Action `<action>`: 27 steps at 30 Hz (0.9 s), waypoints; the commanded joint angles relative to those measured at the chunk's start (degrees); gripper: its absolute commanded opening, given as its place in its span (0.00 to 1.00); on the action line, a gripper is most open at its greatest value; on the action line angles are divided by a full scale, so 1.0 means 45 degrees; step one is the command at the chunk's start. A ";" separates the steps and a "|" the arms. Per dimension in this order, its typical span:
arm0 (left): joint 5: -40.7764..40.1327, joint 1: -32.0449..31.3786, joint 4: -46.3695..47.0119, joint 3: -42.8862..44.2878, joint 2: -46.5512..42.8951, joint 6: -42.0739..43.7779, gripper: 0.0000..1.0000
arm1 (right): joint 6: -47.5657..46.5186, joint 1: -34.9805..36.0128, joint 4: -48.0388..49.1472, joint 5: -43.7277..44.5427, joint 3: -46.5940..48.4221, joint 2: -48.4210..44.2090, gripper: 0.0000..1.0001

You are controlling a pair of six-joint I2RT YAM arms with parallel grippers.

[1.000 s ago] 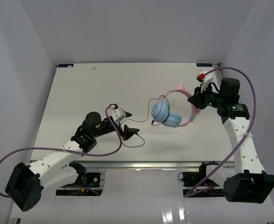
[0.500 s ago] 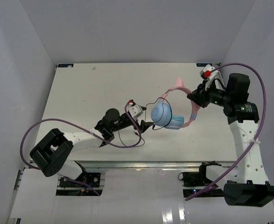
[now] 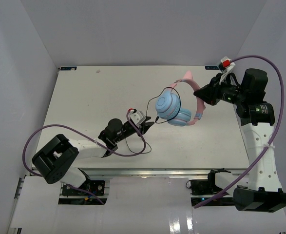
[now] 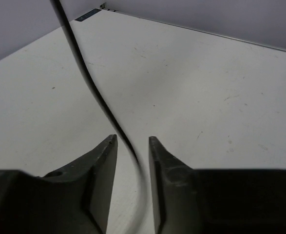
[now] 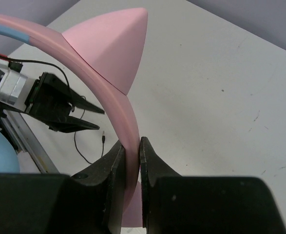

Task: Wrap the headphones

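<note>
Right fingers (image 5: 111, 168) tight on pink-banded, blue-cupped headphones (image 3: 169, 105); left fingers (image 4: 102, 168) apart around their black cord (image 4: 84, 73).

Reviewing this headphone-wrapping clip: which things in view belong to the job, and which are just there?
Part of the job:
- headphones, clamped at the pink headband by the right gripper
- thin black cord, running between the open fingers of the left gripper

Just there:
- purple robot cables
- table

White scuffed table (image 3: 84, 97), thin black cord (image 3: 147, 146) looped on it near the front edge
</note>
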 commanded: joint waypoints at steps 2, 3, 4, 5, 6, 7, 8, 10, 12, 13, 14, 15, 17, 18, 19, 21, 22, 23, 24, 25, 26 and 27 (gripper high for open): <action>-0.0661 -0.0055 0.0836 -0.0342 -0.0605 -0.0470 0.26 | 0.2939 -0.0022 0.1817 -0.0035 0.0811 0.0166 0.08; -0.0662 -0.0055 0.0871 -0.0287 -0.0561 -0.0593 0.22 | 0.3398 -0.0022 0.2096 -0.0034 0.0677 0.0188 0.08; -0.0600 -0.0055 0.0924 -0.0214 -0.0490 -0.0993 0.16 | 0.3849 -0.0022 0.2417 -0.0081 0.0291 0.0193 0.08; -0.0567 -0.0082 0.0918 0.0002 -0.0378 -0.1241 0.14 | 0.4495 0.0126 0.2822 0.0344 0.0082 0.0210 0.08; -0.0549 -0.0115 0.0897 0.0250 -0.0258 -0.1436 0.12 | 0.5179 0.0310 0.3240 0.0885 -0.0071 0.0233 0.08; -0.0738 -0.0227 0.0841 0.0452 -0.0068 -0.1515 0.11 | 0.5342 0.0501 0.3378 0.1524 -0.0184 0.0299 0.08; -0.0902 -0.0362 0.0770 0.0653 0.0106 -0.1567 0.10 | 0.5502 0.0714 0.3478 0.2209 -0.0272 0.0369 0.08; -0.1115 -0.0734 0.0483 0.1099 0.0378 -0.1529 0.09 | 0.5876 0.1233 0.3467 0.3916 -0.0309 0.0529 0.08; -0.1373 -0.1044 -0.0019 0.1705 0.0675 -0.1504 0.08 | 0.6455 0.1673 0.3416 0.5902 -0.0322 0.0709 0.08; -0.1496 -0.1181 -0.0243 0.1975 0.0817 -0.1506 0.08 | 0.6682 0.1854 0.3420 0.7080 -0.0371 0.0776 0.08; -0.1611 -0.1280 -0.0424 0.2245 0.0965 -0.1533 0.08 | 0.6834 0.2028 0.3538 0.8045 -0.0478 0.0811 0.08; -0.1726 -0.1357 -0.0587 0.2560 0.1127 -0.1571 0.08 | 0.6977 0.2248 0.3757 0.8500 -0.0602 0.0839 0.08; -0.1935 -0.1595 -0.0981 0.3030 0.1417 -0.1646 0.08 | 0.7099 0.2694 0.4308 0.9524 -0.0974 0.0892 0.08; -0.1979 -0.1659 -0.1140 0.3173 0.1495 -0.1708 0.08 | 0.7089 0.2827 0.4536 1.0370 -0.1298 0.0923 0.08; -0.2041 -0.1733 -0.1385 0.3391 0.1597 -0.1759 0.08 | 0.6983 0.3054 0.4883 1.1090 -0.1553 0.0985 0.08; -0.2127 -0.1867 -0.1873 0.3807 0.1784 -0.1826 0.08 | 0.6674 0.3495 0.5507 1.2842 -0.1893 0.1191 0.08; -0.2142 -0.1902 -0.2112 0.3952 0.1799 -0.1881 0.08 | 0.6310 0.3730 0.5920 1.3691 -0.2095 0.1388 0.08; -0.2159 -0.1936 -0.2359 0.4097 0.1808 -0.1940 0.09 | 0.5918 0.3977 0.6362 1.4495 -0.2308 0.1592 0.08; -0.2149 -0.1967 -0.2666 0.4250 0.1785 -0.1990 0.09 | 0.5390 0.4214 0.6971 1.5335 -0.2634 0.1778 0.08; -0.2131 -0.1992 -0.3050 0.4425 0.1746 -0.2030 0.09 | 0.4763 0.4451 0.7715 1.6148 -0.3037 0.1940 0.08; -0.2145 -0.2006 -0.3555 0.4649 0.1718 -0.2058 0.09 | 0.4101 0.4704 0.8546 1.6798 -0.3446 0.2067 0.08; -0.2107 -0.2018 -0.4103 0.4874 0.1663 -0.2053 0.09 | 0.3439 0.4933 0.9253 1.7338 -0.3839 0.2127 0.08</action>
